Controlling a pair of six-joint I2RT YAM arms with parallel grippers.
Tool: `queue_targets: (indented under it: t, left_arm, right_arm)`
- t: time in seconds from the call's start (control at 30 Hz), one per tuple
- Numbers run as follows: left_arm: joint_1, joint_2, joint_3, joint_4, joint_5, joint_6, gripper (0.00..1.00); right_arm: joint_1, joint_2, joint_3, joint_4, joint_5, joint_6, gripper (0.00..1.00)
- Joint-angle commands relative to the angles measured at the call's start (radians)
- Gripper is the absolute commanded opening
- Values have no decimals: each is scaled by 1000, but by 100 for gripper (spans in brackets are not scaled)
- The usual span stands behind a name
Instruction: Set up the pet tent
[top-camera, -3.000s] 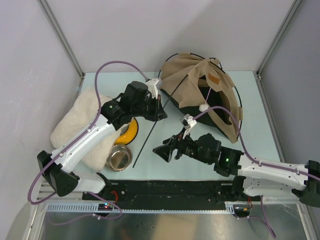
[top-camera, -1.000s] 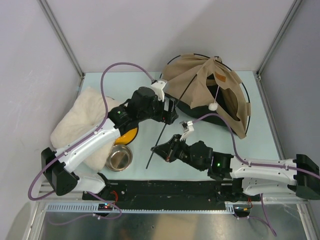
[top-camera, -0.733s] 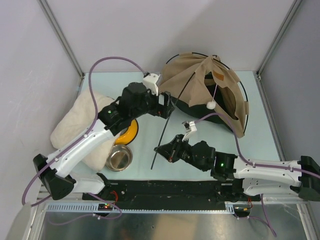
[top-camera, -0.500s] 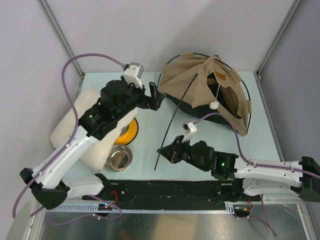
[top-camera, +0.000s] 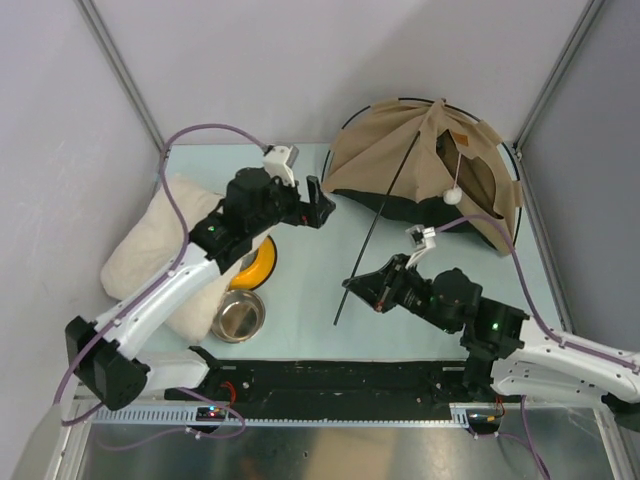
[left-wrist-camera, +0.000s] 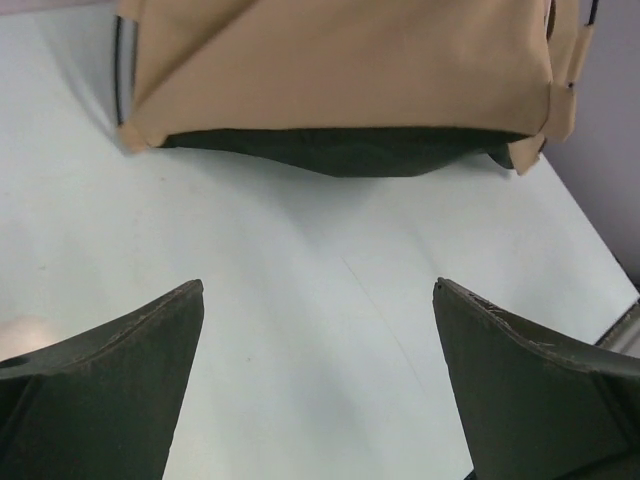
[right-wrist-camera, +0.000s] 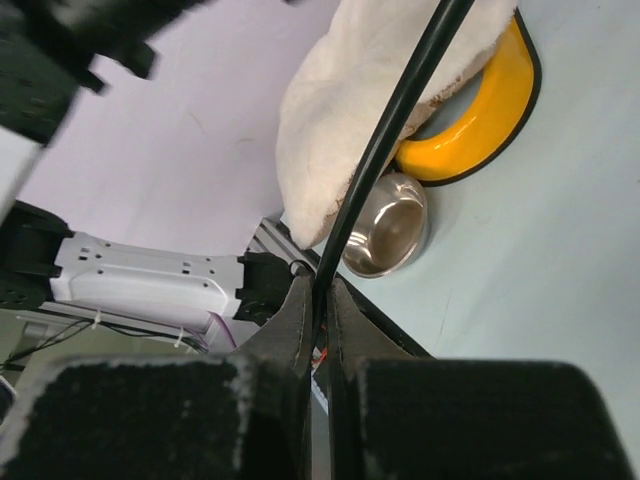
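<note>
The right gripper (top-camera: 351, 287) has its jaws pinched tight on the black pole (top-camera: 376, 235) close to the pole's lower end, above the table (top-camera: 300, 290) just right of its middle. In the right wrist view the two fingers (right-wrist-camera: 300, 320) press the pole (right-wrist-camera: 401, 115) from both sides with no gap. In the top view, the pole slants from that grip toward 1 o'clock and up to the peak of the pet tent (top-camera: 400, 160).

The tent sits at the far right of the table, at about 1 o'clock from the table's centre. Its tan fabric is bunched in folds and a dark opening shows along its near side. A white pom-pom (top-camera: 453, 196) hangs on its 3 o'clock side and a brown label patch (top-camera: 461, 139) sits above that.

The left gripper (top-camera: 318, 205) hovers with its jaws spread wide and nothing between them, pointing toward 3 o'clock at the tent's left hem. In the left wrist view only bare table lies between its fingers (left-wrist-camera: 110, 390), with the tent's hem (left-wrist-camera: 340, 80) just beyond.

At 9 o'clock lies a cream pillow (top-camera: 140, 255). A yellow holder (top-camera: 257, 265) pokes out at its right edge, and a steel bowl (top-camera: 238, 316) stands just nearer than the holder.
</note>
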Motion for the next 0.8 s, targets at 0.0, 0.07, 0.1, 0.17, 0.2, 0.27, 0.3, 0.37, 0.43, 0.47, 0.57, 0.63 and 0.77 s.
queue_targets:
  t: [0.0,0.07,0.1,0.17,0.2,0.27,0.3,0.37,0.43,0.47,0.57,0.63,0.77]
  left_arm:
    - [3,44,-68,270,162,-50,100]
    - [0,66,-99,386,224,-85,100]
    - [-6,78,-105,438,244,-98,100]
    - [-22,109,-105,511,273,-107,99]
    - [-32,130,-101,537,285,-101,98]
    - [-61,168,-90,578,294,-79,97]
    - [-78,183,-88,600,294,-67,97]
    - [-101,219,-90,644,287,-45,96]
    - [-116,254,-105,709,283,-39,96]
    - [-121,272,-117,747,281,-43,96]
    - [-129,307,-164,879,272,-68,96]
    - [-132,326,-197,960,252,-88,96]
    - [-141,346,-237,1072,203,-111,96]
  right_arm:
    - [-43,-52,108,-80,-53,-45,0]
    - [-57,-66,122,-98,-84,-50,0]
    - [-61,-71,124,-110,-102,-55,0]
    - [-63,-82,123,-136,-137,-77,0]
    - [-63,-87,120,-148,-153,-89,0]
    - [-66,-100,102,-166,-184,-113,0]
    - [-68,-108,91,-171,-201,-116,0]
    - [-79,-128,76,-162,-244,-119,0]
    - [-94,-140,67,-154,-289,-112,0]
    - [-102,-143,65,-151,-308,-102,0]
    - [-126,-151,63,-139,-335,-61,0]
    - [-147,-155,63,-127,-341,-14,0]
    - [-163,-151,65,-81,-298,86,0]
